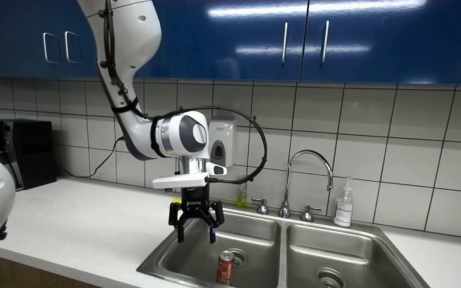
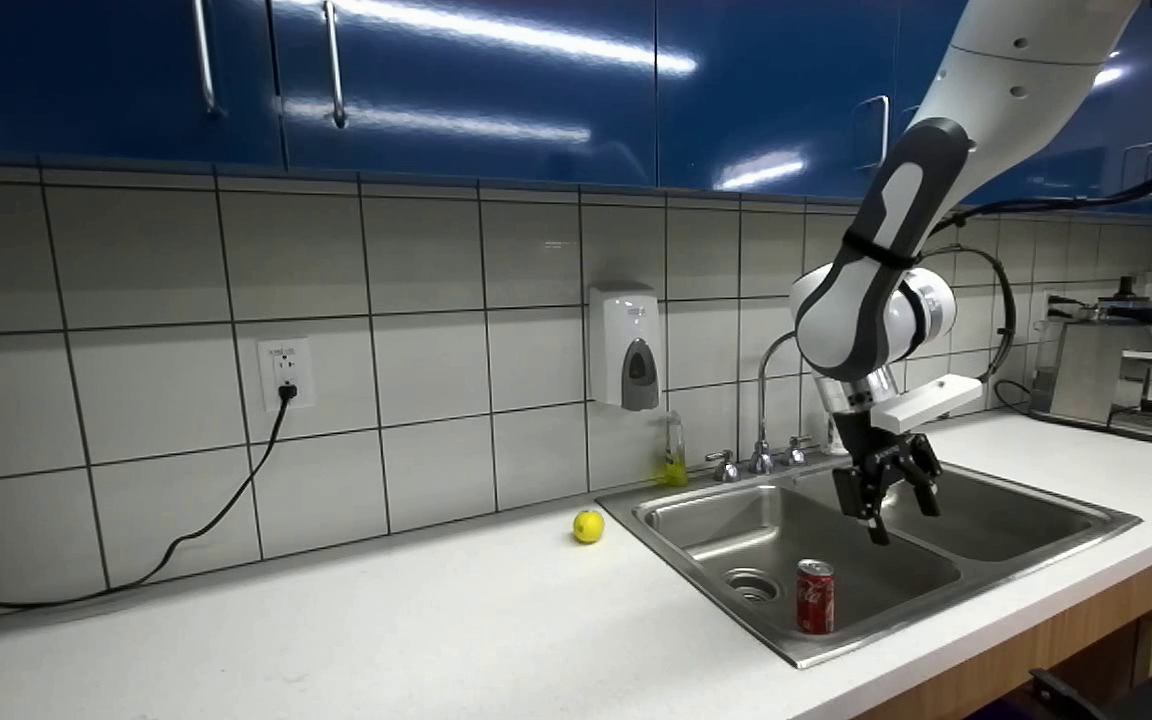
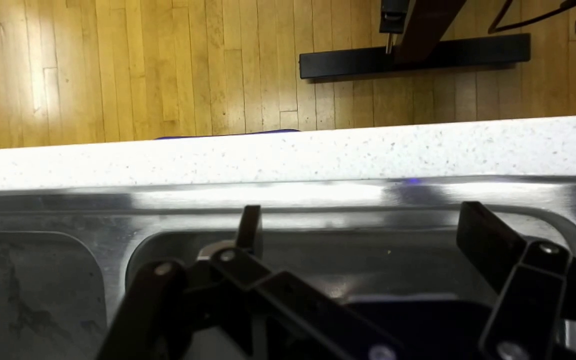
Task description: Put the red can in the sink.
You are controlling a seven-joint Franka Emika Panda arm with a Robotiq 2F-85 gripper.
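Observation:
The red can (image 1: 225, 270) stands upright in the left basin of the steel sink (image 1: 282, 252), in front of the drain. It shows in another exterior view too (image 2: 816, 602), near the front left of that sink (image 2: 996, 570). My gripper (image 1: 196, 236) hangs above the sink with its fingers spread and nothing between them. It is apart from the can in both exterior views (image 2: 903, 522). In the wrist view, the open fingers (image 3: 360, 215) are over the basin and sink rim (image 3: 113, 250). I cannot make out the can there; the fingers cover part of the basin.
A curved chrome faucet (image 1: 287, 180) rises behind the sink, with a pump bottle (image 1: 343, 210) to its right and a yellow-green bottle (image 2: 675, 470) to its left. A small yellow round object (image 2: 588, 526) lies on the white counter (image 2: 336, 620). Blue cabinets (image 1: 234, 40) hang above.

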